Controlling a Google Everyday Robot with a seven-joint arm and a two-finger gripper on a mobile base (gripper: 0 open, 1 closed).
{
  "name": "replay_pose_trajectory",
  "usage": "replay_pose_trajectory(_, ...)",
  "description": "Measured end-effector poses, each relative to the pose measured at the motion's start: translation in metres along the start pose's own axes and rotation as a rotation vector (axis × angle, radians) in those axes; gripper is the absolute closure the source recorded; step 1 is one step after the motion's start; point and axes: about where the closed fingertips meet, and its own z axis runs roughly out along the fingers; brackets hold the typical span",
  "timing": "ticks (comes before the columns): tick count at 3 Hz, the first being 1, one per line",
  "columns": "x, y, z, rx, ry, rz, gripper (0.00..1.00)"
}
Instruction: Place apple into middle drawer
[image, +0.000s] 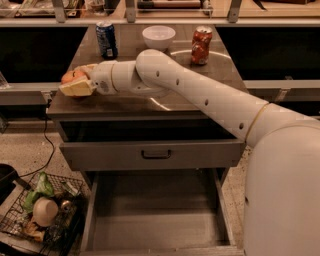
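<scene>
The apple (70, 76), red-orange, is at the left edge of the cabinet top (165, 102). My gripper (76, 82) reaches across the top from the right and is shut on the apple, with one pale finger (77, 89) under and in front of it. The middle drawer (155, 220) is pulled out low at the front, a grey box with a bare flat floor and low side walls. It lies below and to the right of the gripper.
A closed grey drawer front with a dark handle (156, 154) sits above the open drawer. A blue can (106, 39), a white bowl (158, 36) and a red soda can (201, 45) stand at the back of the top. A wire basket (42, 212) with odds and ends is on the floor at left.
</scene>
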Motion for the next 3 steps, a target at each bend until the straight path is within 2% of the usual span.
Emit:
replay_pose_trajectory(1, 0.000, 0.001, 0.001, -0.002, 0.000, 0.000, 1.00)
replay_pose_trajectory(2, -0.020, 0.007, -0.005, -0.014, 0.039, -0.001, 1.00)
replay_pose_trajectory(3, -0.060, 0.025, -0.034, -0.005, 0.072, -0.020, 1.00)
